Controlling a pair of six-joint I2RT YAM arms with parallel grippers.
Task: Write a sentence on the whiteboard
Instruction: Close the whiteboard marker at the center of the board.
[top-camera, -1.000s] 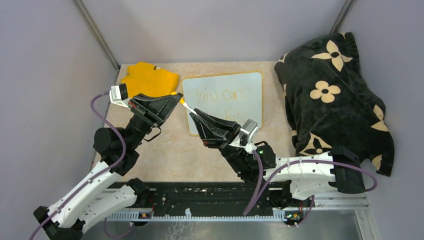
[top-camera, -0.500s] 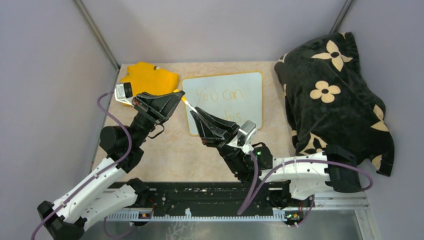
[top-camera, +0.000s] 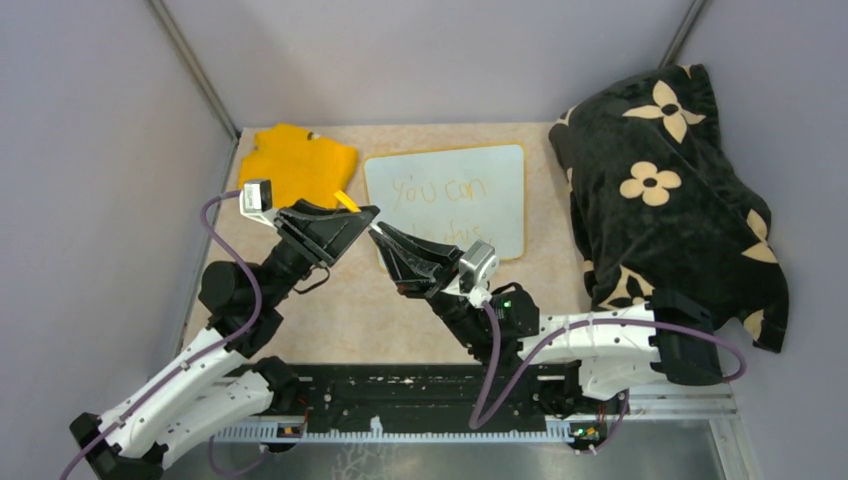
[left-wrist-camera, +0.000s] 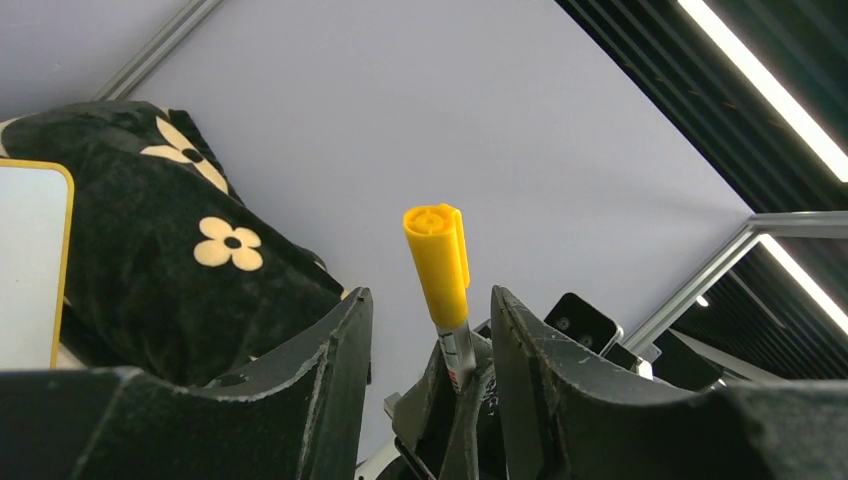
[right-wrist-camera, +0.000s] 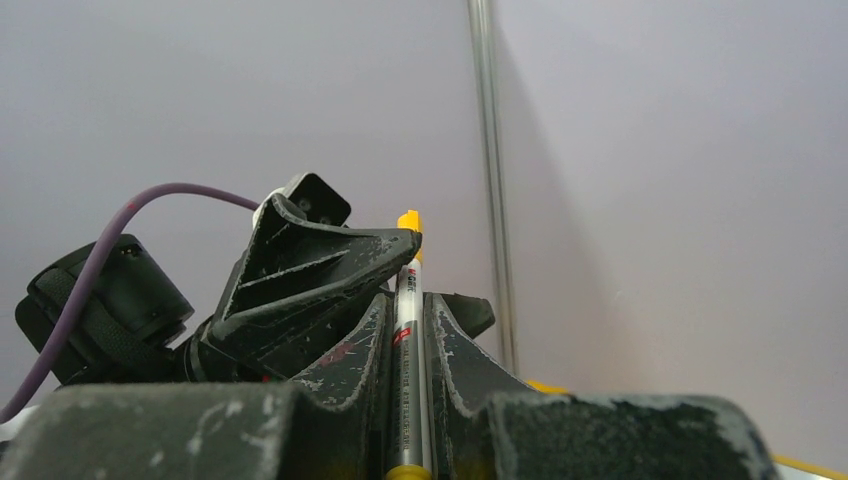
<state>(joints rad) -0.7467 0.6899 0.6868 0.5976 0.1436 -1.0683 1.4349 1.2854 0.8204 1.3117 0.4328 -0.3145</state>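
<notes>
R gripper (top-camera: 380, 232) clamps marker (right-wrist-camera: 407, 340), L gripper (top-camera: 366, 214) wide round cap (left-wrist-camera: 437, 260), at whiteboard (top-camera: 450, 160) edge.

The left pincer (top-camera: 368, 214) has swung down toward the near right, so its tips now meet those of the right pincer (top-camera: 379, 230) by the left edge of the board (top-camera: 500, 190). A second ago a bare stretch of marker (left-wrist-camera: 452, 345) showed between them. The right pincer has moved mostly left, toward the left pincer. That uncovers more of the second line of the sentence (top-camera: 455, 232), which now reads "this".
</notes>
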